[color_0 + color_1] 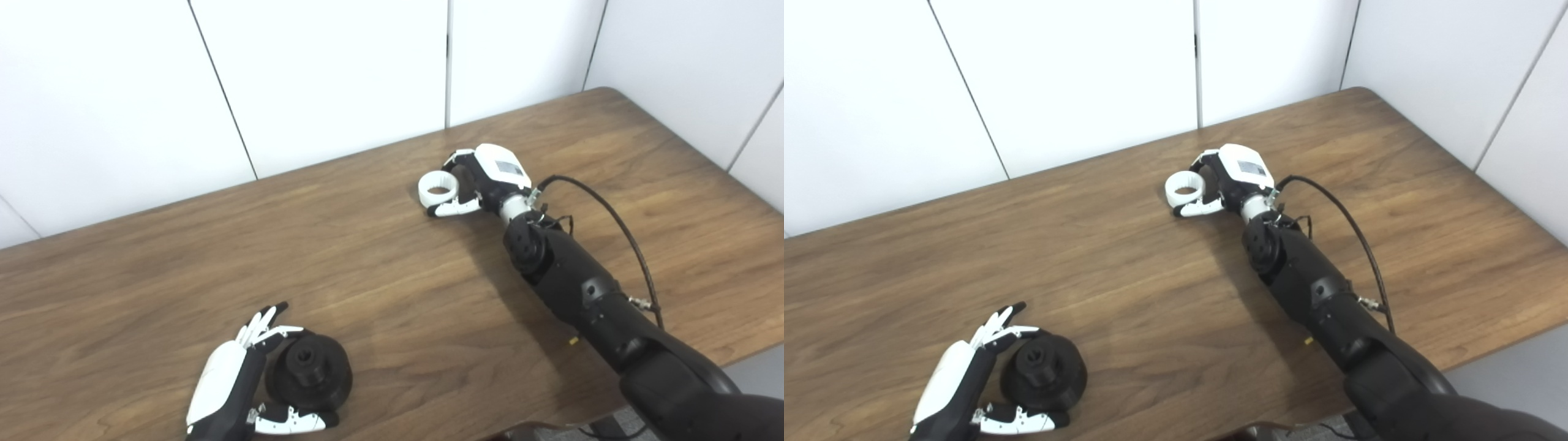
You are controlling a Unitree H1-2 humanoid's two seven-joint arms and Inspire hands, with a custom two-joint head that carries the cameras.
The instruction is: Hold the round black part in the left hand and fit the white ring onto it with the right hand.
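In the left eye view, the round black part [309, 373] was seen low in the frame, left of centre, on the wooden table [380, 294], with the left hand [245, 383] cupped around its left side; fingers were spread behind it and the thumb lay in front, but a firm grip could not be confirmed. The white ring [438, 188] lay above centre, well apart from the part, and the right hand [484, 180] was set against its right side, fingers curled near it. In the right eye view, the same layout was shown: the ring was flanked by thumb and fingers, yet whether it was clamped could not be told. The ring could be nudged away if the fingers closed unevenly.
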